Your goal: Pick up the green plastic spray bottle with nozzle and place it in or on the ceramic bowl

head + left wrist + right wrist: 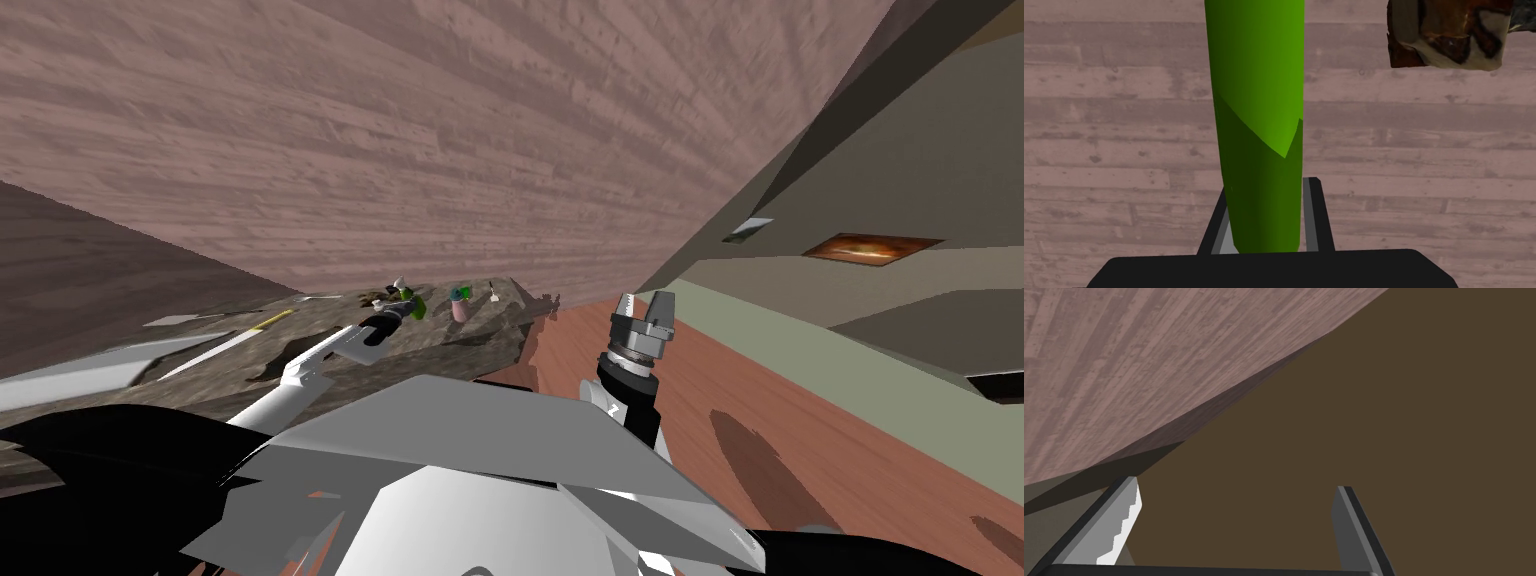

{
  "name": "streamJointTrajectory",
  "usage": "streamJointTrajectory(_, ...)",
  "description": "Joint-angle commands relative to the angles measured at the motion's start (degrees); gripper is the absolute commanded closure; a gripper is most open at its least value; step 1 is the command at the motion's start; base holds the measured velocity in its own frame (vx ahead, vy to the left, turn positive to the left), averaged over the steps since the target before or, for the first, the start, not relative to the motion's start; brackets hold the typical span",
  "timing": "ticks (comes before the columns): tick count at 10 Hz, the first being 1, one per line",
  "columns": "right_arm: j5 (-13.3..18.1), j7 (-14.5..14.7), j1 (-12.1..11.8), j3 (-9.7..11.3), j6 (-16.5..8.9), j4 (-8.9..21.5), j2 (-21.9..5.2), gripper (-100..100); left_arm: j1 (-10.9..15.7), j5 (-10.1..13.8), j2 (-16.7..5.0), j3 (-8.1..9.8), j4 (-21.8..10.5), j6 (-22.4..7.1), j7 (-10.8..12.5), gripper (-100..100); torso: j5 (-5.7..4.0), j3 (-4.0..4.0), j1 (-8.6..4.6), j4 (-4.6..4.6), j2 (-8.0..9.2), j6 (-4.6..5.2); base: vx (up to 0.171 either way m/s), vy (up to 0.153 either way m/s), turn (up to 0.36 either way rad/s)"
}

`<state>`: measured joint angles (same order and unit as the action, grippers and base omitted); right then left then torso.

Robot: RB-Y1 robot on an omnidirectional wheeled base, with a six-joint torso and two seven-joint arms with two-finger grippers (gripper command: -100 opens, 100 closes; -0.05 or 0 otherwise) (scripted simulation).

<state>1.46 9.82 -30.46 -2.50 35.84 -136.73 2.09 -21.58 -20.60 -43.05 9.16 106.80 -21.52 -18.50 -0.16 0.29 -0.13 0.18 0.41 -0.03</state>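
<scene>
1. Spray bottle (1259, 100): plain green, with a smooth rounded body. No label is legible.
2. State: it is clamped in the left gripper (1267, 186), with one finger pressed against each side of its near end. The body runs straight out along the fingers, and its far end is cut off at the frame edge.
3. Head view: the bottle (414, 304) shows as a small green patch at the gripper's tip. A pale part (400, 286) sits at its far end, over the mottled grey-brown surface (470, 335).
4. Bowl (tentative) (1449, 32): mottled brown and cream, beyond the bottle and off to one side, not touching it. Its shape cannot be confirmed.
</scene>
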Motion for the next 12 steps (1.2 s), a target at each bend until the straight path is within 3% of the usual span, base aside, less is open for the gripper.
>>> streamJointTrajectory(1,0.0,0.0,0.0,0.0,0.0,0.0,0.0,0,-0.2,0.5,-1.3,0.59,1.8,0.0,0.5,100,0.00,0.00,0.00,0.00,0.00,0.00,-0.027,-0.012,0.072)
streamJointTrajectory(7,0.0,0.0,0.0,0.0,0.0,0.0,0.0,0,-1.1,2.9,-6.2,2.47,9.4,-1.5,2.1,100,0.02,0.12,0.09,0.09,0.15,0.00,-0.034,0.003,0.074)
streamJointTrajectory(12,0.0,0.0,0.0,0.0,0.0,0.0,0.0,0,-2.9,5.5,-10.6,4.05,15.7,-4.0,3.0,100,0.07,0.11,0.34,0.06,0.17,-0.09,-0.041,0.055,0.066)
